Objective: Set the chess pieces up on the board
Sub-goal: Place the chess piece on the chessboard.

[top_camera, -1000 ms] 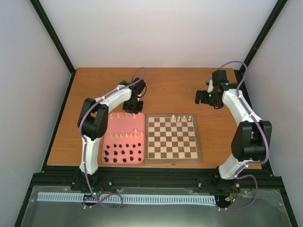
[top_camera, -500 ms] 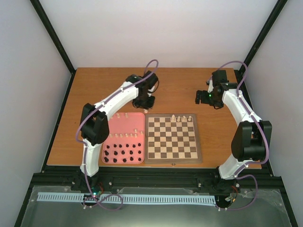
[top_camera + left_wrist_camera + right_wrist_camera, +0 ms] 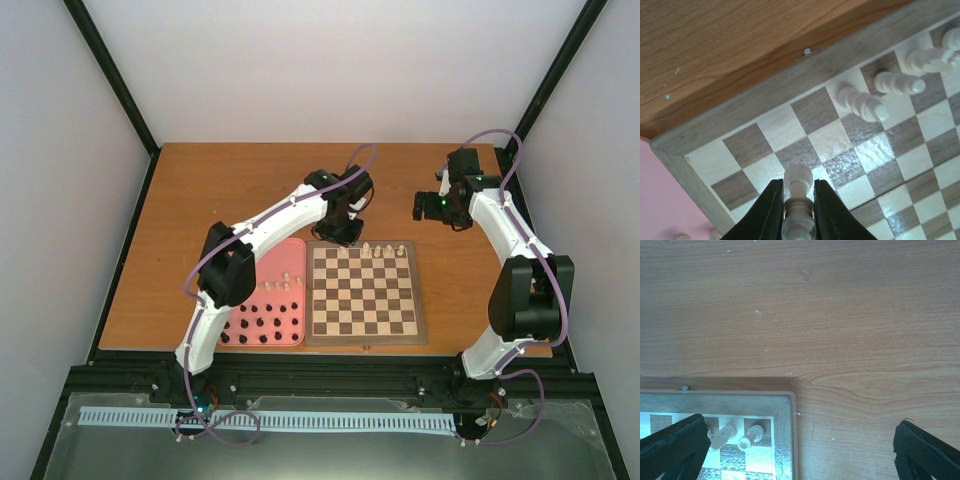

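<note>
Top view first. I count four cream-white chess pieces [image 3: 384, 250] standing on the far row of the square wooden chessboard of light and dark brown checks [image 3: 365, 342], toward the board's right end. The other squares I can see are bare. More cream-white figures wait in the plain pink rectangular tray [image 3: 288, 262] just beside the board's left edge, along with tiny black figures [image 3: 258, 325]. I judge the setup barely begun. My left claw [image 3: 345, 233] hangs over the board's far left corner. The right claw [image 3: 425, 207] sits beyond the board's far right corner, over the brown wooden counter [image 3: 200, 200].

Left wrist view: the left claw [image 3: 798, 194] is pinching a cream-white piece with a round head [image 3: 798, 175] upright over the board's far left squares. Its base is clear of the board.

Right wrist view: the right claw [image 3: 800, 450] is spread wide, holding and touching nothing, with the board's far right corner below it.
</note>
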{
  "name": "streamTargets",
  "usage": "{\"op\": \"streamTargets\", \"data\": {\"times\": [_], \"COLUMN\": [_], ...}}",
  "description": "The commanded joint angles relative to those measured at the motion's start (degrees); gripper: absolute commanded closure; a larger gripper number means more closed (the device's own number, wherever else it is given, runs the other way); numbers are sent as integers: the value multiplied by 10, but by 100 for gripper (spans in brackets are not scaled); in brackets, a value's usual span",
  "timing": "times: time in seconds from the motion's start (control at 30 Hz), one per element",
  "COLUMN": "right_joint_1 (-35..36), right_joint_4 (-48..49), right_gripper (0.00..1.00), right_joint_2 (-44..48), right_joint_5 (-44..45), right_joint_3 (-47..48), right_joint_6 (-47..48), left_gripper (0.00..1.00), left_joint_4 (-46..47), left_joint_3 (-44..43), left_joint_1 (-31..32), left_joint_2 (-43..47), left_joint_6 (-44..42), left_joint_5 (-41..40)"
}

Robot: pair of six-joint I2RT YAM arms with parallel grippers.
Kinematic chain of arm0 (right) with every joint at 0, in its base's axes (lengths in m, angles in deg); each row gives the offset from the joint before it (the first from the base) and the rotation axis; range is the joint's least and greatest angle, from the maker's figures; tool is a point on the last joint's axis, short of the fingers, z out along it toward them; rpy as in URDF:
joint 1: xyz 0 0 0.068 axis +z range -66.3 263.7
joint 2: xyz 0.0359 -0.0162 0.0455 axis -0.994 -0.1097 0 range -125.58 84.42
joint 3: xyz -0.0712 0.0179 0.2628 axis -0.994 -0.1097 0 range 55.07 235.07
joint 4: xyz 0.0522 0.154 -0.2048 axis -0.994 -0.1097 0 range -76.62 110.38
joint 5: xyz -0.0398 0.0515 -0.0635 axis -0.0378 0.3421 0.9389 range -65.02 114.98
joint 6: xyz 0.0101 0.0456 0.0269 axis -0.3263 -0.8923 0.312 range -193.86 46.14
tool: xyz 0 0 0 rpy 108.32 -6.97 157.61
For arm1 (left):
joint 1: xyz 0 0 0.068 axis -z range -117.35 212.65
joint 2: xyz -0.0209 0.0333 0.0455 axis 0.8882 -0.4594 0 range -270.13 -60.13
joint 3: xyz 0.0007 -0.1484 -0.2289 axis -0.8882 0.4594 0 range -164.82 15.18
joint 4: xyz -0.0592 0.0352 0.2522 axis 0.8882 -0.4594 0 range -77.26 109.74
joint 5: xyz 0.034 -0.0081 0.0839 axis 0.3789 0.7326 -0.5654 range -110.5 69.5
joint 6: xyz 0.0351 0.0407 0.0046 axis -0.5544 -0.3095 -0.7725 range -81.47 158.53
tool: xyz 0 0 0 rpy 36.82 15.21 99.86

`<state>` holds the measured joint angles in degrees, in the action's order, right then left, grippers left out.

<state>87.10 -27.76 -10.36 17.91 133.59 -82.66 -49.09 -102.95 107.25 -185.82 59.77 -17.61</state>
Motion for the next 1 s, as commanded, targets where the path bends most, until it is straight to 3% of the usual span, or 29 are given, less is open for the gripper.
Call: {"op": "streamTargets", "data": {"times": [0.0, 0.97], "right_joint_1": [-5, -5], "right_joint_4": [7, 7], "right_gripper": [0, 0], "right_joint_2": [5, -10], "right_joint_5": [7, 8], "right_joint_3": [-8, 3], "right_joint_6": [5, 5], "left_gripper": [90, 87], "left_joint_4": [-6, -12], "left_joint_3": [-43, -124], "left_joint_1": [1, 11], "left_joint_2": [-26, -109], "left_joint_6": [12, 15], "left_joint_5": [-5, 22]}}
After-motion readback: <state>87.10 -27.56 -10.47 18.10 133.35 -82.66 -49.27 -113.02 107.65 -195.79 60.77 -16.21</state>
